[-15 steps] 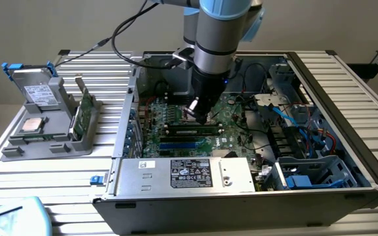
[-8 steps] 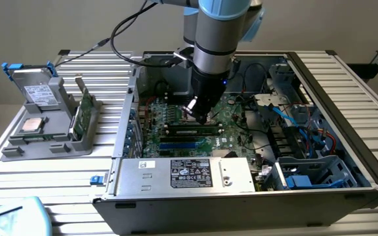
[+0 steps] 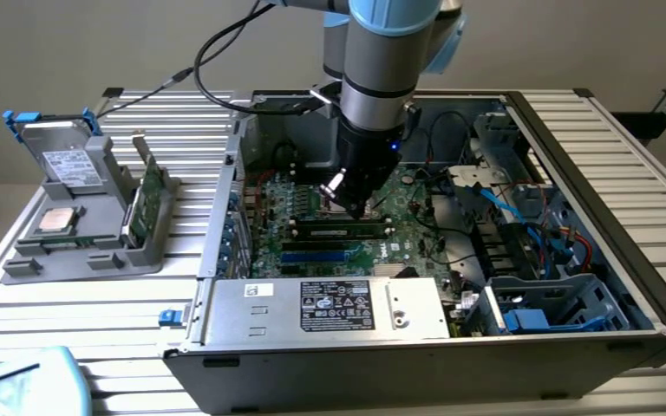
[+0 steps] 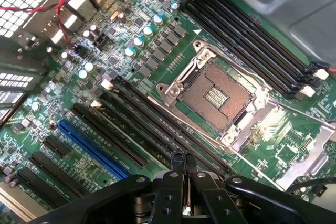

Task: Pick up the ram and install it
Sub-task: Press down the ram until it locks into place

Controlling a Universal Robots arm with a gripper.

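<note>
A green ram stick (image 3: 139, 204) stands on edge in a grey holder (image 3: 79, 251) on the exterior view's left, outside the computer case. My gripper (image 3: 356, 206) hangs inside the open case (image 3: 610, 217), tips down just above the motherboard (image 3: 402, 217), far from that stick. A dark ram-like stick with a pale label (image 3: 339, 230) sits in a slot right below the tips. In the wrist view my gripper (image 4: 184, 163) is shut with nothing between its fingers (image 4: 176, 174), at the end of the long black memory slots (image 4: 152, 124) beside the bare processor socket (image 4: 220, 95).
A silver power supply (image 3: 322, 308) fills the case's near side. Blue and red cables (image 3: 541, 234) and a drive cage (image 3: 553, 303) crowd the exterior view's right. The holder also carries a grey drive with blue tabs (image 3: 67, 160) and a square silver processor (image 3: 55, 221).
</note>
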